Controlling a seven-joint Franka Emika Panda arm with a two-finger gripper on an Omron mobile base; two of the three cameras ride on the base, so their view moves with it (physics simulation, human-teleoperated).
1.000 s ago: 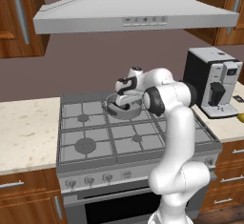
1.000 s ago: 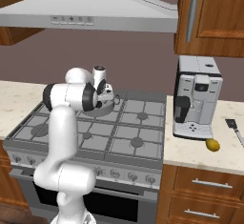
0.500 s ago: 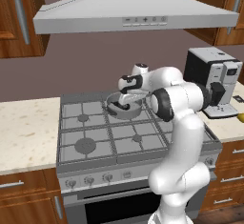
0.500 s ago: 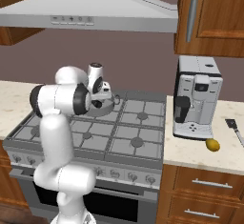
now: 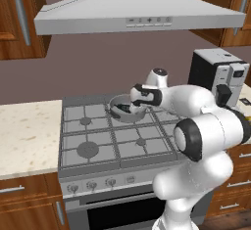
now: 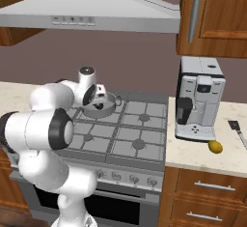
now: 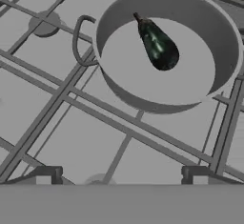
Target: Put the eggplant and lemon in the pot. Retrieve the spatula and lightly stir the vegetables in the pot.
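The grey pot sits on the stove's back burner, and the dark eggplant lies loose inside it. The pot is just left of my hand in the left base view. My gripper hovers a little above and to one side of the pot, open, its fingertips wide apart with nothing between them. The yellow lemon rests on the counter right of the stove, in front of the coffee machine. The spatula lies on the same counter, further right near the frame edge.
A coffee machine stands on the right counter between the stove and the lemon. The range hood hangs over the stove. My bulky elbow sits low at the stove's front right corner.
My hand has drawn back slightly from the pot toward the right, and the elbow has swung down toward the stove's front. The eggplant lies in the pot.
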